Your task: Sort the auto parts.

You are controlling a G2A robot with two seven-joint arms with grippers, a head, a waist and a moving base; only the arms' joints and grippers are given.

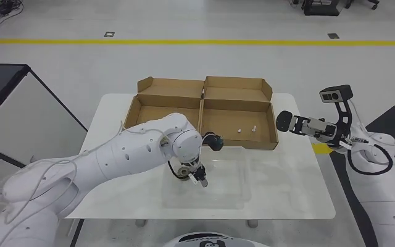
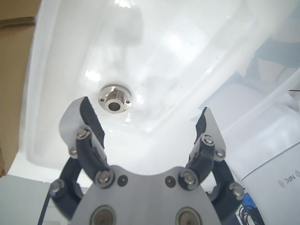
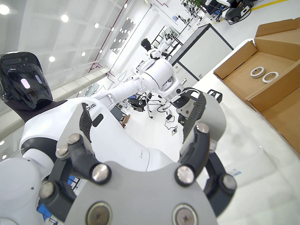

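A small metal flanged hub [image 2: 114,98] lies on the floor of a clear plastic tray [image 2: 168,38]. My left gripper [image 2: 147,115] hangs open just above the tray, the hub close to one fingertip [image 2: 90,115] and seen between the fingers. From above, this left gripper [image 1: 201,179] is over the left part of the tray [image 1: 237,188]. The right gripper [image 3: 140,115] is open and holds nothing; it hovers by the table's right side [image 1: 282,121]. Two metal rings [image 3: 257,72] [image 3: 270,76] lie in the cardboard box's far compartment.
A two-compartment cardboard box [image 1: 203,99] stands behind the tray, flaps open. Two small metal parts [image 1: 239,130] [image 1: 253,128] lie in its right compartment. The white table [image 1: 290,185] has bare room right of the tray. The box's corner [image 2: 14,47] is beside the tray.
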